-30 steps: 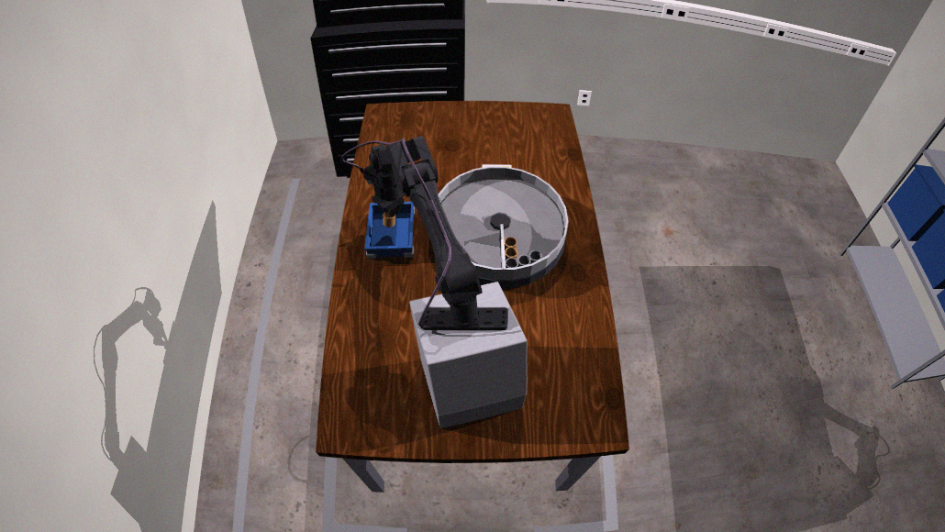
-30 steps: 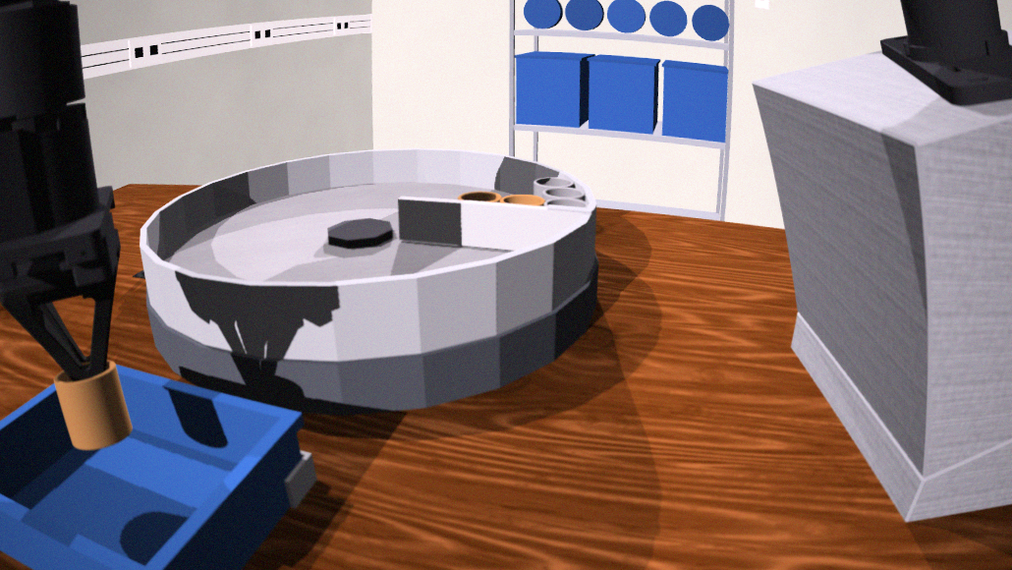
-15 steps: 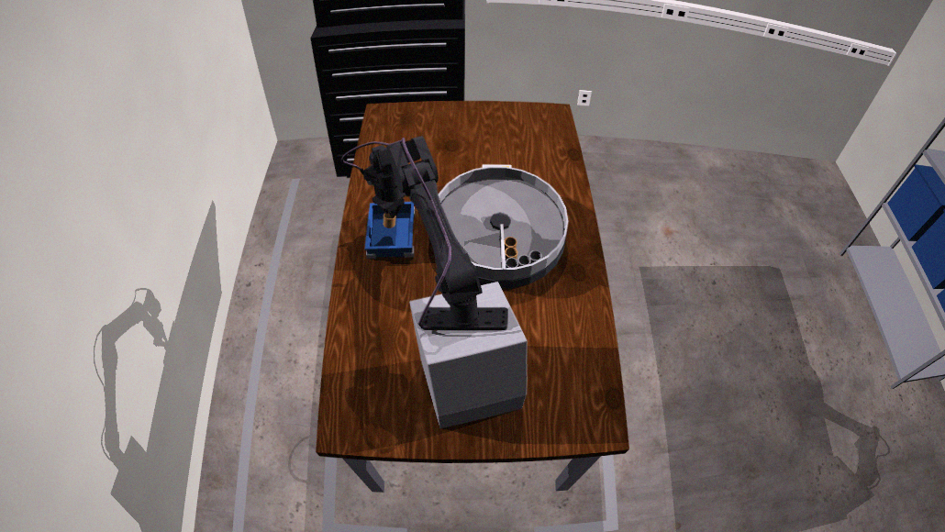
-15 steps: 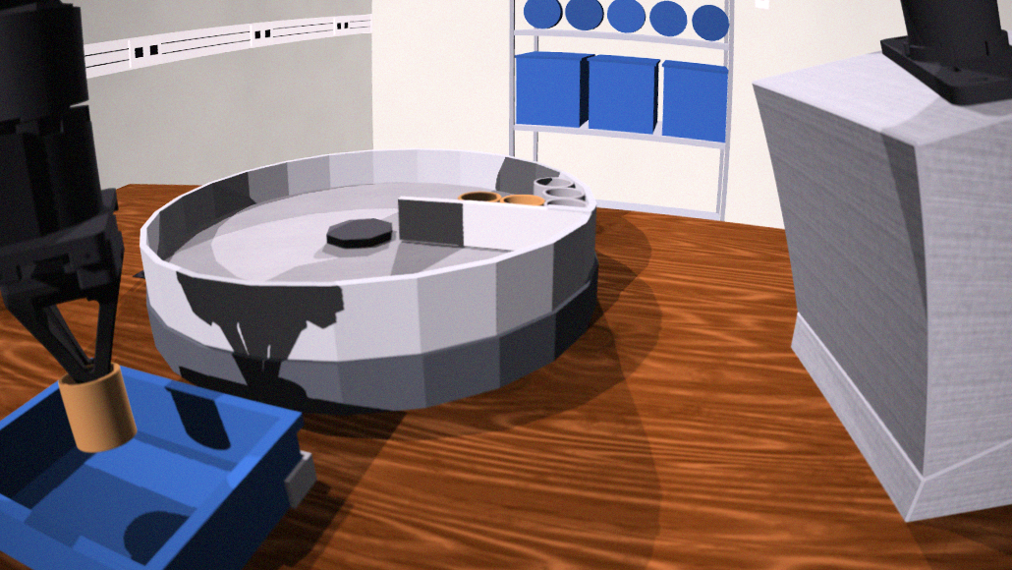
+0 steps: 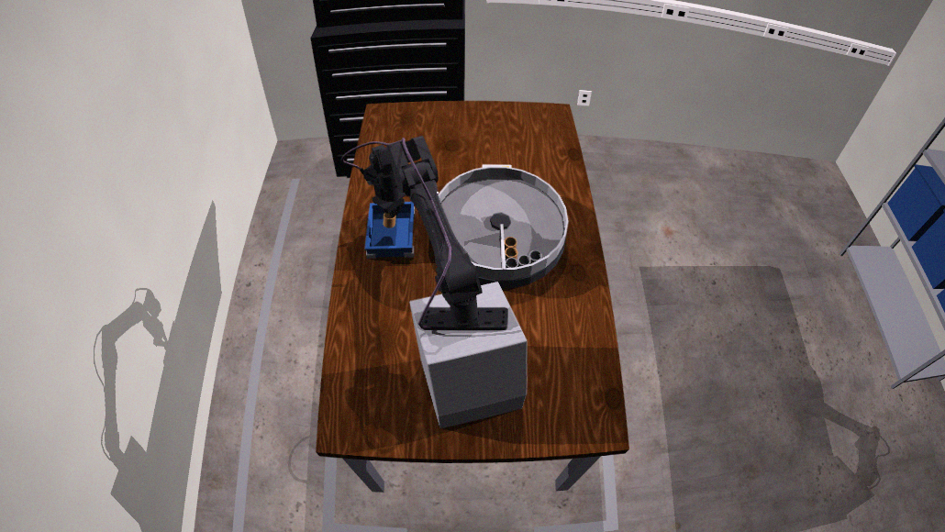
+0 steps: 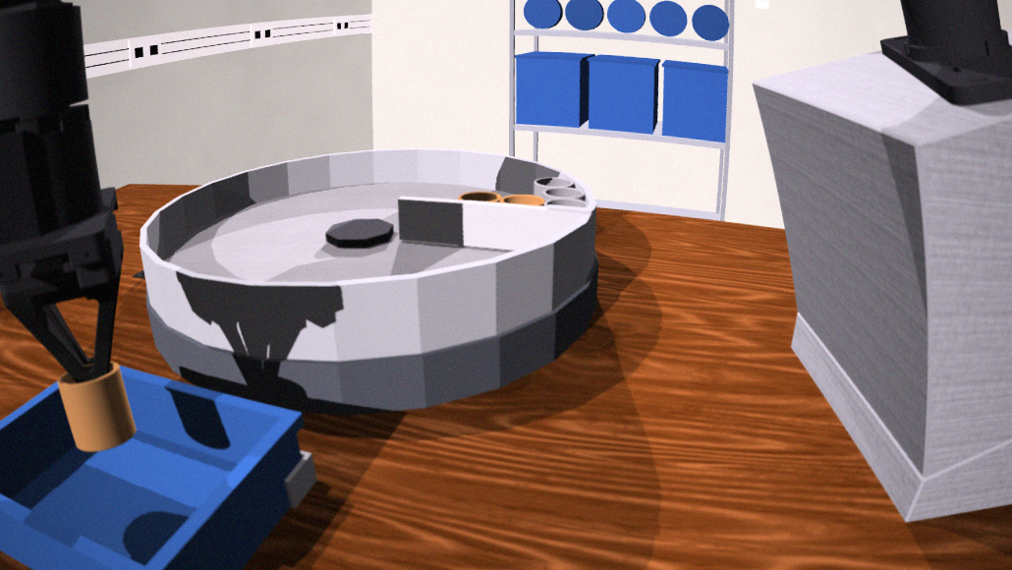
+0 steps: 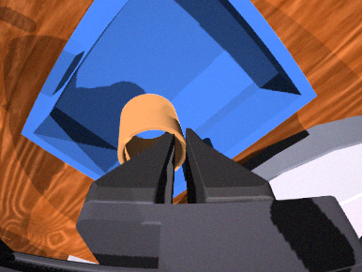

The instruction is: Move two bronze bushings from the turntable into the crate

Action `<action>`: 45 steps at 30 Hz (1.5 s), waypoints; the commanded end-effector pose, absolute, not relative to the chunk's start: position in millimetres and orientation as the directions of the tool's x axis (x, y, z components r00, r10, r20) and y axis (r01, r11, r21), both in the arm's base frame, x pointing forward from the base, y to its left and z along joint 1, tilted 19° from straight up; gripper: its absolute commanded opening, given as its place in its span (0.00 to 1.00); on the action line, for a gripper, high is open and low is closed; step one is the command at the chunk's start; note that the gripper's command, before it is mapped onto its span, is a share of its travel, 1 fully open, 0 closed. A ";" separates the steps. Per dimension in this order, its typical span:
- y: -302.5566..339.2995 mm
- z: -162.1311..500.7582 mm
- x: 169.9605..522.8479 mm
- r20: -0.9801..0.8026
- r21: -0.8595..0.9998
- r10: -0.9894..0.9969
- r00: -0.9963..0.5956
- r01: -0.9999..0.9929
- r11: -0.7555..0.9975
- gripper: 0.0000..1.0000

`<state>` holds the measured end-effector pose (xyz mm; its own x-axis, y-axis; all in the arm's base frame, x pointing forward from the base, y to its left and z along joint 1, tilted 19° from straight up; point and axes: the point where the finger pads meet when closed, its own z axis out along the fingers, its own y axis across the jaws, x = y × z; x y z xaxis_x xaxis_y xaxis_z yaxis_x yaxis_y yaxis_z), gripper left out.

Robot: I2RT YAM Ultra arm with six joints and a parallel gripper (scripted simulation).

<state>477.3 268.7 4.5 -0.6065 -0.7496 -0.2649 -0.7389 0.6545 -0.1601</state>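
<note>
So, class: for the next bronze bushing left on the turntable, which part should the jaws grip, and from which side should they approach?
Grip the wall at the top rim, from straight above. The bronze bushing stands upright with its bore open upward, packed against its neighbours behind the divider, so its sides are crowded. One jaw probably goes inside the bore and one outside, just as the gripper holds the bushing over the crate.
</note>
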 end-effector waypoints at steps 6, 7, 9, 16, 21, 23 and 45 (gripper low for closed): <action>279.2 29.0 479.1 -0.313 -0.170 -0.750 -0.582 -0.743 0.647 0.00; 279.2 29.0 479.1 -0.313 -0.170 -0.750 -0.582 -0.743 0.647 0.00; 279.2 29.0 479.1 -0.313 -0.170 -0.750 -0.582 -0.743 0.647 0.00; 279.2 29.0 479.1 -0.313 -0.170 -0.750 -0.582 -0.743 0.647 0.00; 279.5 29.1 479.6 -0.315 -0.171 -0.750 -0.582 -0.743 0.647 0.00; 280.2 29.7 481.0 -0.320 -0.173 -0.749 -0.580 -0.742 0.648 0.00; 281.0 -10.7 492.7 -0.303 -0.167 -0.751 -0.587 -0.743 0.648 0.00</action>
<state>481.8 271.3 -21.0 -0.6075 -0.7501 -0.2613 -0.7395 0.6542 -0.1589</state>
